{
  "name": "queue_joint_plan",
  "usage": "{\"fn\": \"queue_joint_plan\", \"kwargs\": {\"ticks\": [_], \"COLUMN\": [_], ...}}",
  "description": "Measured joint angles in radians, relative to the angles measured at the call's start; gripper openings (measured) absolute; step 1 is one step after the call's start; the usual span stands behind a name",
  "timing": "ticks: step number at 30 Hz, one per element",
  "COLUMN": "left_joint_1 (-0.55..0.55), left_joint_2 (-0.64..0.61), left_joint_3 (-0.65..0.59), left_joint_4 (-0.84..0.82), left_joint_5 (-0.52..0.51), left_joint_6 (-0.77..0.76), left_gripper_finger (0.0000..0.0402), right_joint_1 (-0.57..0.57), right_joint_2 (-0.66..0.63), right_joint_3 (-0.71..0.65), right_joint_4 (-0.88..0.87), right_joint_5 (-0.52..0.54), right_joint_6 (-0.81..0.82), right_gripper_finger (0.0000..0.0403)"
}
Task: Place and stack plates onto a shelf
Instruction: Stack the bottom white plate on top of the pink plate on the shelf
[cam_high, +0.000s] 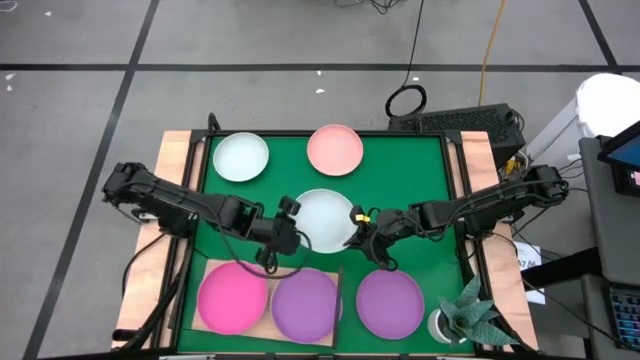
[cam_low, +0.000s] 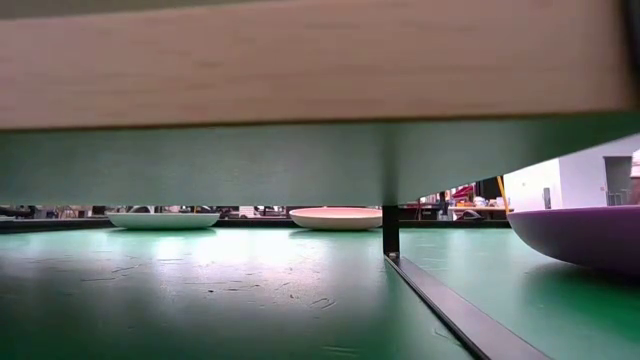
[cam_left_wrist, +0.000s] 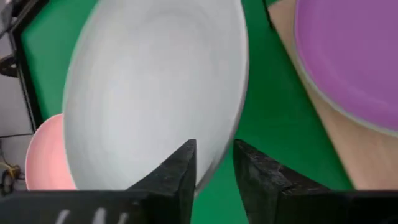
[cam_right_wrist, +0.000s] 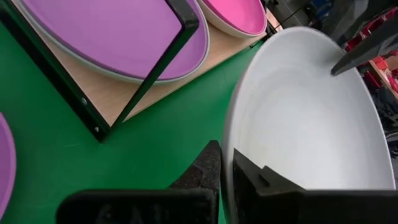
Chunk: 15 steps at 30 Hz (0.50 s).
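My right end effector pinches my centre white plate by the rim, the left still closing on the opposite rim; uneven pulls could drop it.

We are seeing a white plate held in the air above mid-mat, its rim pinched by the right claw, the left claw still open around the opposite side. A pale mint plate and a salmon pink plate are lying flat at the far side. On the near-left shelf, a magenta plate and a purple plate are resting side by side. Another purple plate is lying just right of the shelf.
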Motion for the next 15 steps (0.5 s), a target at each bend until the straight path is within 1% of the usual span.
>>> {"fn": "queue_joint_plan", "kwargs": {"ticks": [10,12,15], "left_joint_1": [-0.023,-0.031,-0.042], "left_joint_2": [-0.001,-0.001,-0.001], "left_joint_3": [-0.001,-0.002,-0.002], "left_joint_4": [0.019,0.017,0.017], "left_joint_5": [0.027,0.035,0.032], "left_joint_6": [0.160,0.160,0.145], "left_gripper_finger": [0.0026,0.0016,0.0014], "right_joint_1": [0.000,0.000,-0.001], "right_joint_2": [0.000,0.000,-0.002], "right_joint_3": [0.000,0.000,0.000], "right_joint_4": [0.004,0.020,0.054], "right_joint_5": [0.006,0.013,0.019], "right_joint_6": [-0.015,-0.014,-0.005], "right_gripper_finger": [0.0009,0.0021,0.0052]}}
